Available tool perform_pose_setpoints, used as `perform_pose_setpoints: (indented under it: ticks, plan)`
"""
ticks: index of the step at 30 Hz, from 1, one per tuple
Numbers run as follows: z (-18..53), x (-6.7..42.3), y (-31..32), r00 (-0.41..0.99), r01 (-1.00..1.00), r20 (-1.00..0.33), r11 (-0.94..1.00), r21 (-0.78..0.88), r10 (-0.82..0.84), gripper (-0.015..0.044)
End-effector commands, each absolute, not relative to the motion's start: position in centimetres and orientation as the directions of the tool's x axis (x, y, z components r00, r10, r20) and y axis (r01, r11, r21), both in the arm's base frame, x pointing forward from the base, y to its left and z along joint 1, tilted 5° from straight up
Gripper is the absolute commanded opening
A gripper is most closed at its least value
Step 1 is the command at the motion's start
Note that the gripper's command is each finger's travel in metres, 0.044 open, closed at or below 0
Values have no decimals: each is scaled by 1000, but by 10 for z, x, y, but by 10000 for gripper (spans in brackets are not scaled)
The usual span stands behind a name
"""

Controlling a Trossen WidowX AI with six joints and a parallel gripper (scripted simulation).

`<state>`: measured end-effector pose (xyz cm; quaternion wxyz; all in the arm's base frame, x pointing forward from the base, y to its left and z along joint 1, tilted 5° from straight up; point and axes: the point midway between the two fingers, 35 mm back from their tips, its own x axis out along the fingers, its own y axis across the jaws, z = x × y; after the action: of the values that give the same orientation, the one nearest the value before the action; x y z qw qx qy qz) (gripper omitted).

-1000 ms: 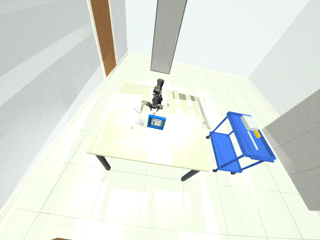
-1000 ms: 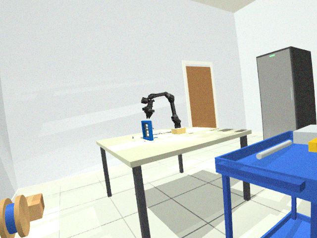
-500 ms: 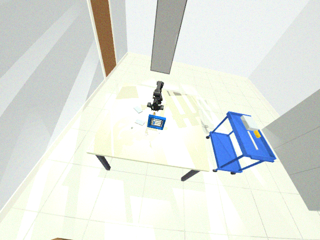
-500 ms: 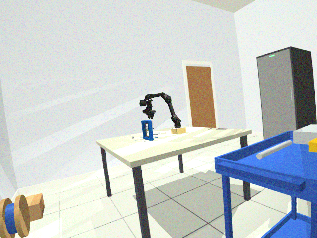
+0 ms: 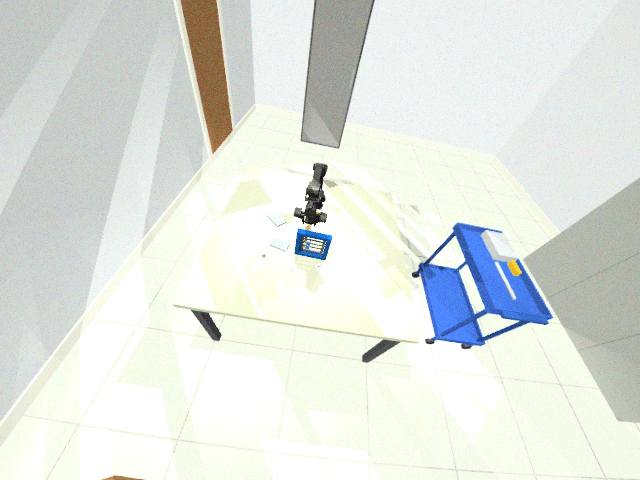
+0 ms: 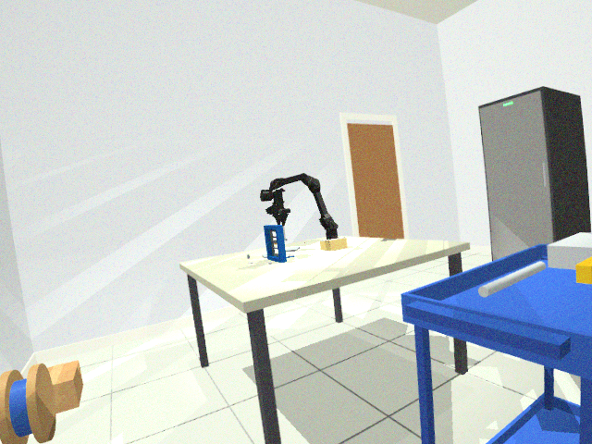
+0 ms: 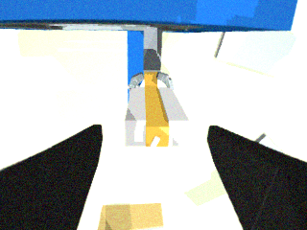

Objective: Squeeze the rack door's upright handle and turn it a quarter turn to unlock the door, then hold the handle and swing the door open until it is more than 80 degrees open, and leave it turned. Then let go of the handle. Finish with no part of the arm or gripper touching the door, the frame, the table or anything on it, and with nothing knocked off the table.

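The blue rack frame [image 5: 311,255] [image 6: 280,246] [image 7: 192,11] stands upright on the table. In the wrist view its top crosses the upper edge, and the door's thin edge runs along its near side, looking shut. The handle [image 7: 155,112], orange with grey sides, sticks out from the door toward the arm. My gripper [image 5: 309,224] [image 6: 282,222] [image 7: 155,132] is open and points down, above the near side of the frame. In the wrist view the handle shows midway between the two black fingers, with room on both sides. Fingertip height over the handle is hard to tell.
Two pale flat plates [image 5: 276,219] [image 5: 279,243] lie on the table [image 5: 232,294] [image 6: 305,281], to the left of the frame in the top view. A small grey item [image 5: 263,255] lies beyond them. The arm's wooden base block [image 6: 333,244] is behind the frame.
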<state>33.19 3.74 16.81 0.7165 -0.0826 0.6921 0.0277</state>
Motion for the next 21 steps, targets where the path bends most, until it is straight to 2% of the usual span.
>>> perform_pose_setpoints:
  ticks: [1, 21]
  plan:
    - [161, 332, 36, 36, -158, -996, 984, -85, -80, 295]
    - [128, 332, 33, 36, -158, -996, 984, -85, -80, 295]
